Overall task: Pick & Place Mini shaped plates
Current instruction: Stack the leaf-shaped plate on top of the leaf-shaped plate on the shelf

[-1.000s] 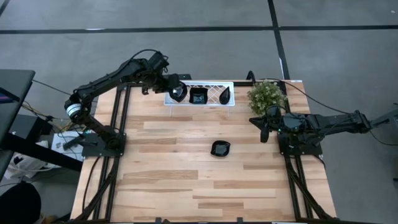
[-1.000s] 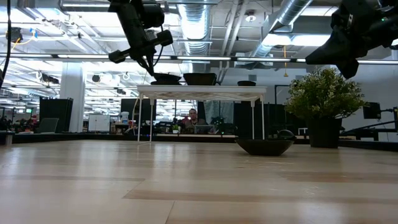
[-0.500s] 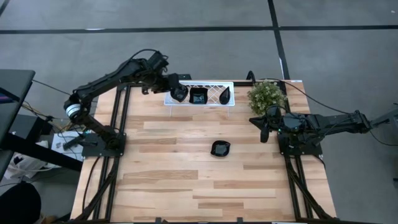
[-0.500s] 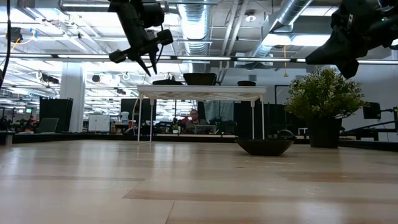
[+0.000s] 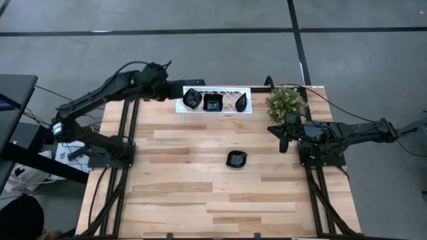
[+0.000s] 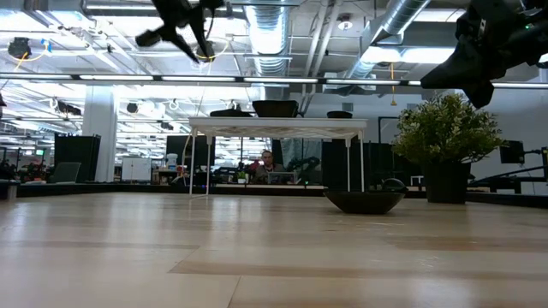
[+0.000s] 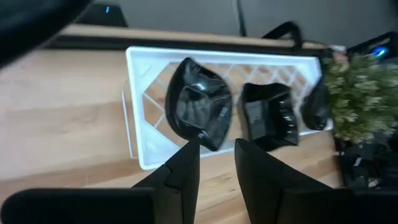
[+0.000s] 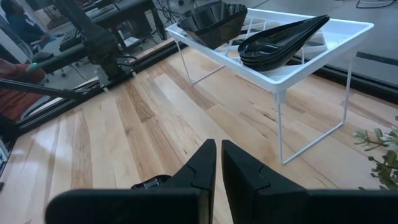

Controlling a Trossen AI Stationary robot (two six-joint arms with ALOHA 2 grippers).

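A: Where's the last loose plate [image 5: 236, 159]?
B: Mid-table [image 5: 180, 200], nearer the right gripper [image 5: 283, 141], which is closed and empty.
A: And the left gripper [image 7: 214, 158]?
B: Beside the white tray [image 5: 217, 110], slightly parted, apparently holding nothing.

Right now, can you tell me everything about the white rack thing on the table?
The white tray is a long rectangular rack of glossy white lattice, raised on thin legs at the far edge of the wooden table, beside the green plant. Three groups of black plates rest on it in a row: a leaf-shaped one, a squarish wavy one and another leaf-shaped one nearest the plant. Nothing else touches it.
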